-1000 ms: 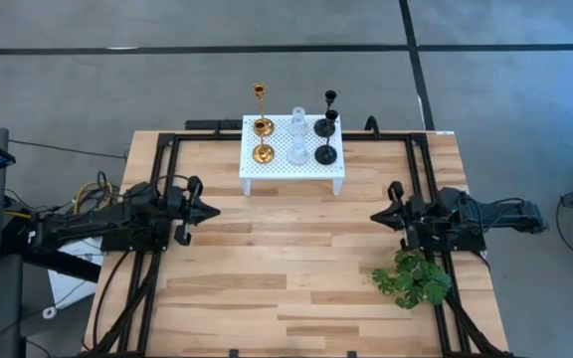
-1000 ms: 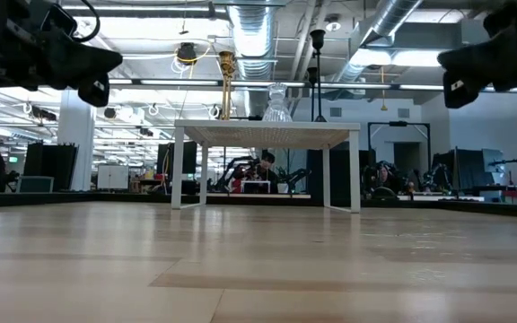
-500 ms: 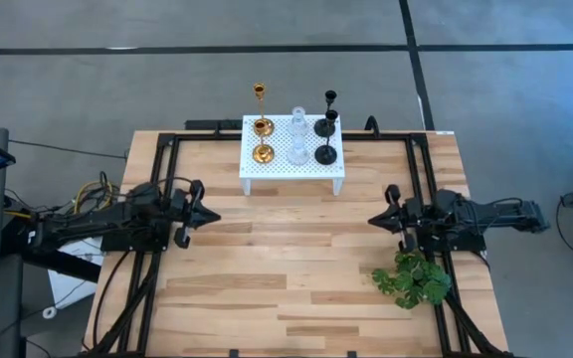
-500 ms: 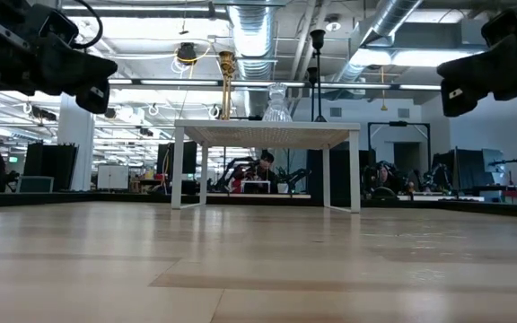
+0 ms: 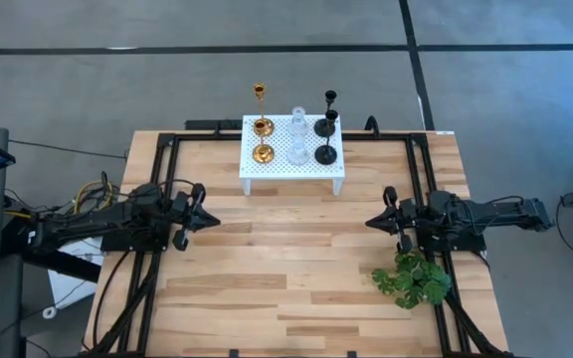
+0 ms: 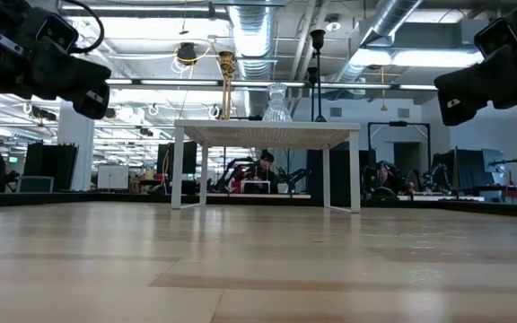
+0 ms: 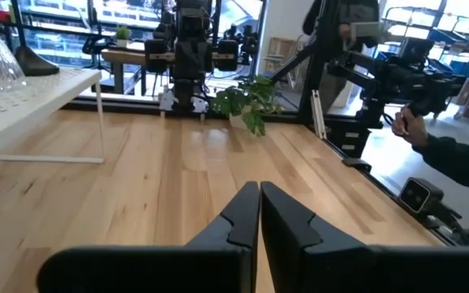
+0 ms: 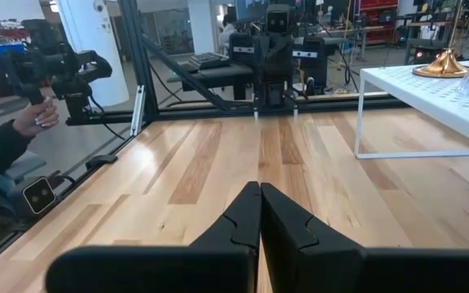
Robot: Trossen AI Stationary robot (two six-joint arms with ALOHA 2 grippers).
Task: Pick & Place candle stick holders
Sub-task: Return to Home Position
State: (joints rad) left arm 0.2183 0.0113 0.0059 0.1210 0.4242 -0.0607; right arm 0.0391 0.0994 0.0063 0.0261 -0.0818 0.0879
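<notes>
Overhead arrangement, left to right. The left gripper [image 5: 210, 216] hovers over the left part of the wooden table [image 5: 296, 273], pointing toward the centre. In the left wrist view its two dark fingers [image 7: 247, 213] are pressed together with nothing between them.

At the middle of the table's far edge stands the white perforated platform [image 5: 279, 171], which carries all six holders in three columns of two:
- **Left column:** the gold candle stick holders [image 5: 263, 153], one tall-stemmed one behind another.
- **Centre column:** the clear glass candle stick holders [image 5: 296, 152], one behind the other.
- **Right column:** the black candle stick holders [image 5: 326, 155], both on slender stems.

All six stand upright, and each pair is set apart from the next.

The right gripper [image 5: 370, 223] hovers over the right part of the table, facing the left one and well apart from it. In the right wrist view its fingers [image 8: 247, 213] are likewise closed against each other and hold nothing.

A green leafy plant [image 5: 413, 278] lies just beside the right gripper, on its near side.

Beyond the table edge, each wrist view shows a person's hand [image 7: 408, 126] gripping a dark handheld rig.
</notes>
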